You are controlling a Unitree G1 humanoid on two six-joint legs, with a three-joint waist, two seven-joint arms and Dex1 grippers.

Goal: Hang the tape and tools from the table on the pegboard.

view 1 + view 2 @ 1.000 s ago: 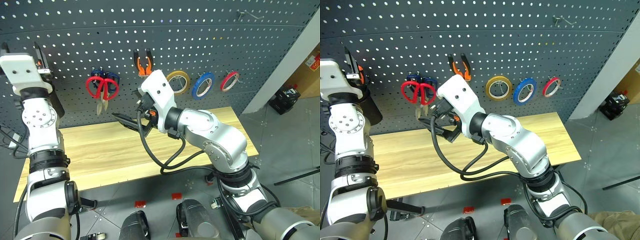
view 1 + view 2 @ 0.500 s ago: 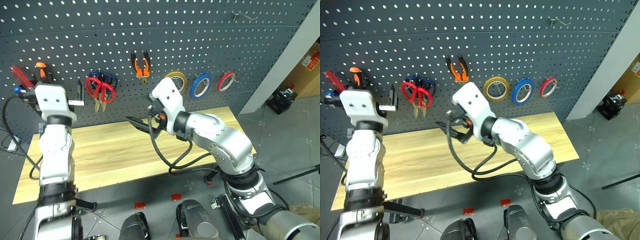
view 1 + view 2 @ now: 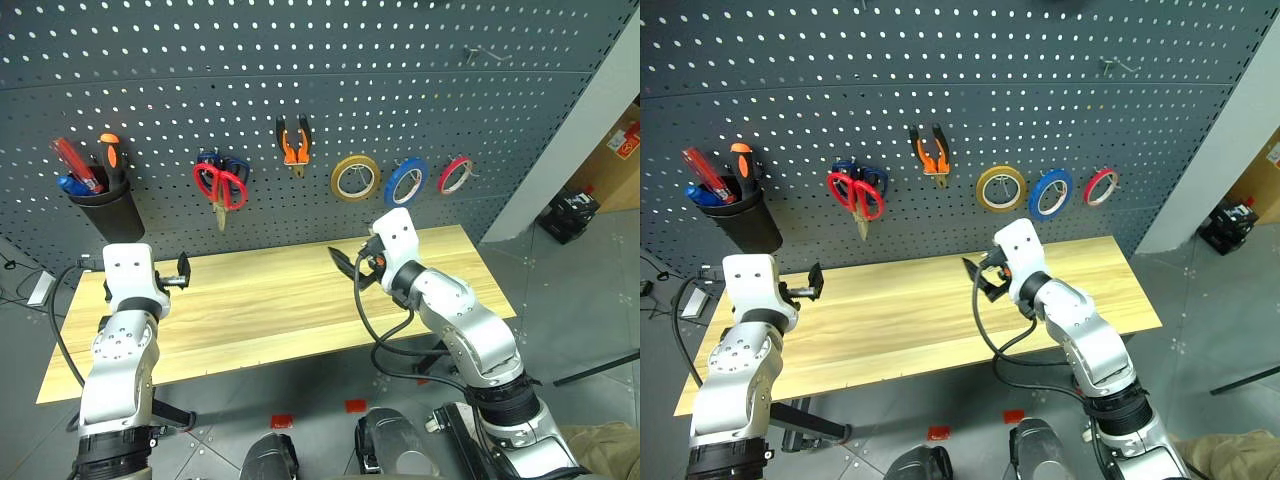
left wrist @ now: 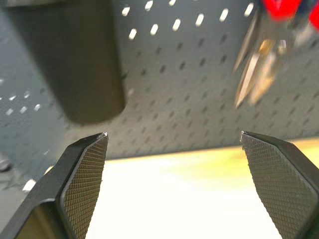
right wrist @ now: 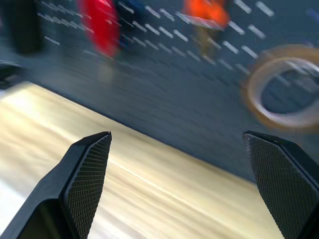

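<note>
On the dark grey pegboard [image 3: 400,90] hang the red-handled scissors [image 3: 222,185], the orange-and-black pliers [image 3: 292,143] and the blue tape [image 3: 407,181]. The screwdriver [image 3: 109,153] stands in a black cup [image 3: 100,205] on the board's left. My left gripper [image 3: 184,272] is open and level over the left end of the wooden table [image 3: 260,305], below the cup, with nothing between its fingers [image 4: 84,179]. My right gripper [image 3: 345,268] is open over the table's middle, pointing toward the board, also holding nothing.
A yellow tape ring [image 3: 355,177] and a smaller red one [image 3: 457,174] flank the blue tape. Dark blue scissors [image 3: 228,162] hang behind the red pair. A bare hook [image 3: 485,52] sits high on the right. A cardboard box [image 3: 625,130] and a black case [image 3: 572,205] lie beyond the table's right end.
Both arms have dropped from the pegboard to just above the table. The left gripper came down from the cup and opened wider; the right one moved down and rightward. The view shifted too.
</note>
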